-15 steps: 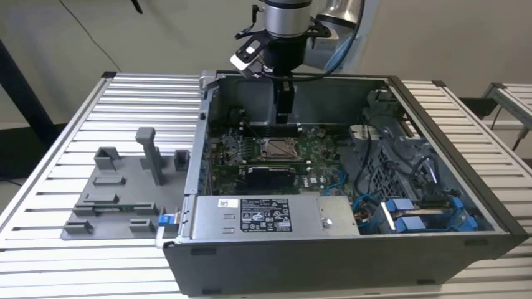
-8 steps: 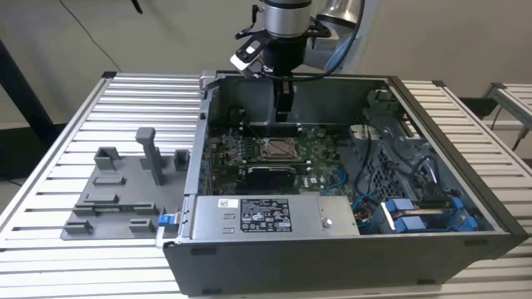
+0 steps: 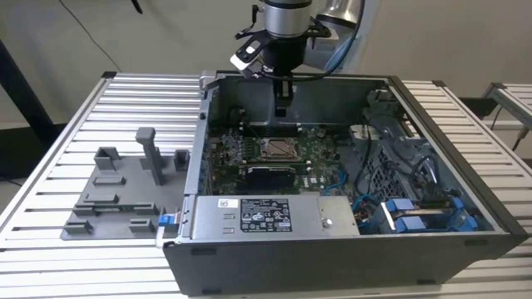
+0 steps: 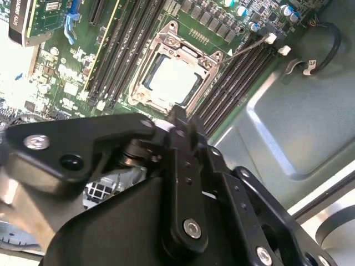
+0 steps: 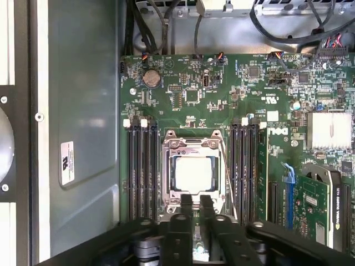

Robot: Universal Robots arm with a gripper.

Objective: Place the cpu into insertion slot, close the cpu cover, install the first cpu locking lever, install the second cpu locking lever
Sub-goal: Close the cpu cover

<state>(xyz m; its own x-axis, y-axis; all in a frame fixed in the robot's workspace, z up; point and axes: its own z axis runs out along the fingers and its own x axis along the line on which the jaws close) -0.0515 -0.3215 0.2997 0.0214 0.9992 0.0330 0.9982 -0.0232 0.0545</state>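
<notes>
The silver chip sits in the slot on the green board, inside the open computer case on the table. The metal cover lies flat over the slot, and its square window frames the chip in both wrist views. A thin wire lever slants away from one side of the slot. The tool hangs above the board just beside the slot and carries nothing. It is nearly closed. A grey parts tray lies on the table, well apart from the slot.
</notes>
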